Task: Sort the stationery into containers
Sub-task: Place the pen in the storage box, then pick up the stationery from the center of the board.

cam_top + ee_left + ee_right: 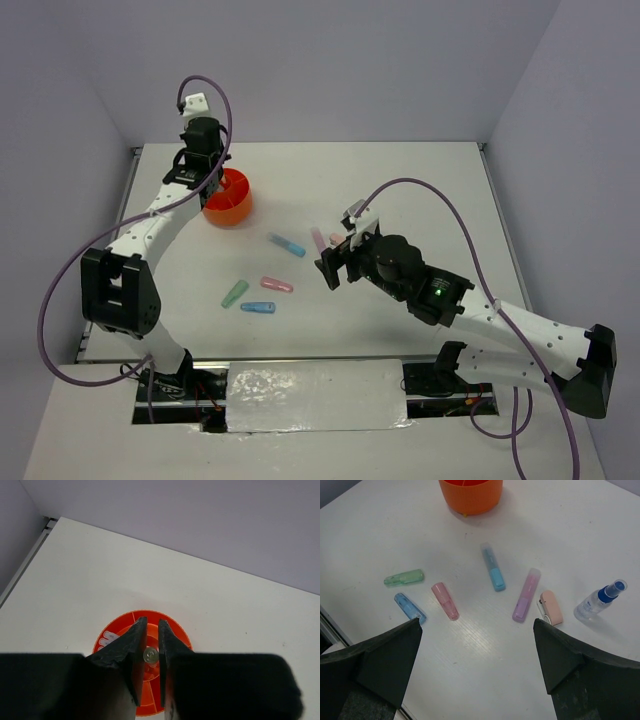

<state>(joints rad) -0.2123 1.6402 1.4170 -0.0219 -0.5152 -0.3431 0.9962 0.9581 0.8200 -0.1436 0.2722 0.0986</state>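
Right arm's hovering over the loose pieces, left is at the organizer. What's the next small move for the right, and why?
Probably lower the right gripper toward the pink marker. It is open and empty, and that marker lies in view between its fingers, left of the middle. The left gripper, slightly open, hangs over the organizer, so no drop-off yet.

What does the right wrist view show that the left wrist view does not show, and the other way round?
Only the right wrist view: the loose items, namely a green marker, a short blue marker, a pink marker, a longer blue marker, a purple marker, a pink eraser and a small bottle, beyond the wide-open right gripper. Only the left wrist view: the inside of the orange organizer from above, with the slightly open left gripper over it. Both: the orange organizer and the white table.
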